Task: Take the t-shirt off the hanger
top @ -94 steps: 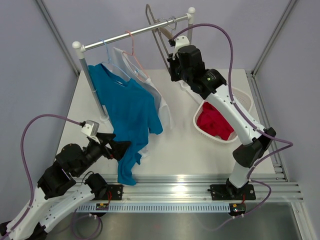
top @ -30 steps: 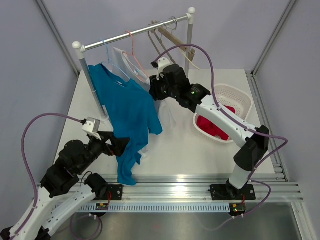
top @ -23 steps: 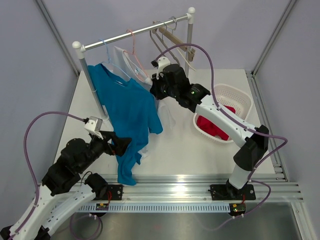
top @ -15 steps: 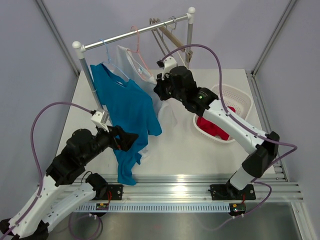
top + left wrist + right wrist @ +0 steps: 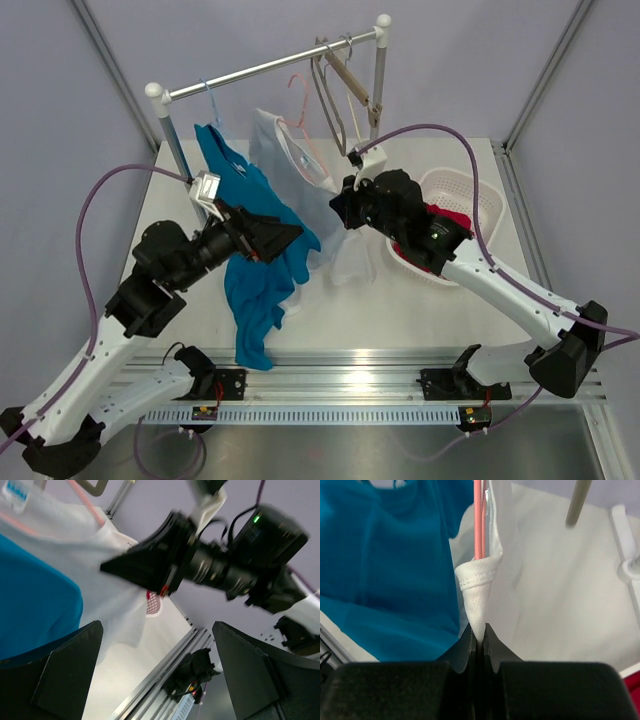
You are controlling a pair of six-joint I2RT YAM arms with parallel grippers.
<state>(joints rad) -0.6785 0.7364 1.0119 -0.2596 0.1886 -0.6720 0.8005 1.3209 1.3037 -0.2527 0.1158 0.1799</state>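
On the pink wire hanger (image 5: 479,520) under the metal rail (image 5: 260,72), the white fabric t-shirt (image 5: 476,587), judged soft and light, has its stitched edge pinched in the closed right gripper (image 5: 477,630), a sound hold, while the left gripper (image 5: 160,675) stands wide, unladen.

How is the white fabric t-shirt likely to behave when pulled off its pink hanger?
Probably floppy: the white fabric t-shirt bunches into a cone where the right gripper pinches it. Likely light, hanging in loose folds. It may snag on the thin pink hanger.
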